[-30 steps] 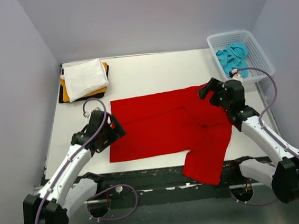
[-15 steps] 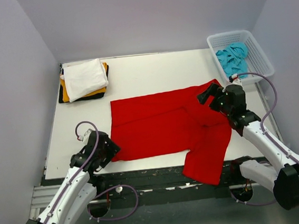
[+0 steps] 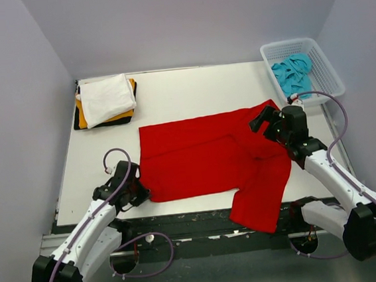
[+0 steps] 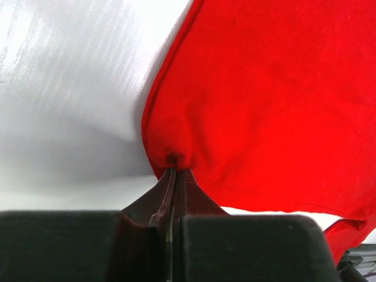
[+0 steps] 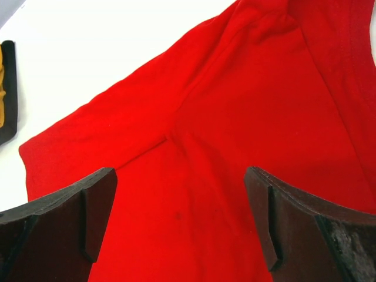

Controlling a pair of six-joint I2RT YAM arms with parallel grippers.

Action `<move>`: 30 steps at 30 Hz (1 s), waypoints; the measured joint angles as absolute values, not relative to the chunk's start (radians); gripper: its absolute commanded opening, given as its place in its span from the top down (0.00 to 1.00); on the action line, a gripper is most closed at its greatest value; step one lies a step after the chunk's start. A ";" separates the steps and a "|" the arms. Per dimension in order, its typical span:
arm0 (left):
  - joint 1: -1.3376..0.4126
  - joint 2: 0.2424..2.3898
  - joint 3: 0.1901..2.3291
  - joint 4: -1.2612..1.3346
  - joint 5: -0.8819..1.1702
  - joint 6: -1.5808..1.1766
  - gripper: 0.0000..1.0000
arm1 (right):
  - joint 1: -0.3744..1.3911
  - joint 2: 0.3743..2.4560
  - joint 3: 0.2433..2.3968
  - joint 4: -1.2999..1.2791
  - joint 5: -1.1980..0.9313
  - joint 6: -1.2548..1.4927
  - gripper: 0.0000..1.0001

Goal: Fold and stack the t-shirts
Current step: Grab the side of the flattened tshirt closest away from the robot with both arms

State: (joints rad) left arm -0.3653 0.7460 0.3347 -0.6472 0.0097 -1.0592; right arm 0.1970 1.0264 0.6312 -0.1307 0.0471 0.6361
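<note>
**Operator:** Top view first. Where do we place the garment relative to each pincer?

**Technician:** We find the red t-shirt [image 3: 203, 159] spread on the table [image 3: 190, 91], between the two pincers. The left pincer [image 3: 140, 187] sits at the shirt's near left corner. The right pincer [image 3: 260, 117] stands over its far right part. One part of the shirt hangs over the table edge, nearer than the right pincer. Beyond the left pincer we note a folded pile: white t-shirt [image 3: 107, 99] on top, with orange t-shirt [image 3: 81, 114] and black t-shirt [image 3: 103, 123] beneath. Beyond the right pincer, a turquoise t-shirt [image 3: 292, 71] lies in the basket [image 3: 284, 48].

**Operator:** Left wrist view. What is the jaw state?

**Technician:** We record the jaws drawn together, pinching a bunched corner of red cloth at the tips. The rest of the shirt fans out ahead and to the right, with bare table to the left.

**Operator:** And the right wrist view?

**Technician:** We record the fingers [image 5: 88, 211] spread wide, gripping nothing. Red cloth fills the space between and ahead of them. The tips do not touch it.
</note>
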 measured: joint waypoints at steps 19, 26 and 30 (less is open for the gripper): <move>-0.365 0.787 0.393 -0.584 0.029 -0.951 1.00 | 0.943 1.198 0.788 -0.730 0.132 0.697 0.23; -0.365 0.788 0.393 -0.583 0.031 -0.940 1.00 | 1.105 1.195 0.724 -0.894 0.021 0.773 0.32; -0.365 0.792 0.393 -0.583 0.031 -0.937 1.00 | 1.158 1.235 0.663 -0.896 -0.070 0.782 0.35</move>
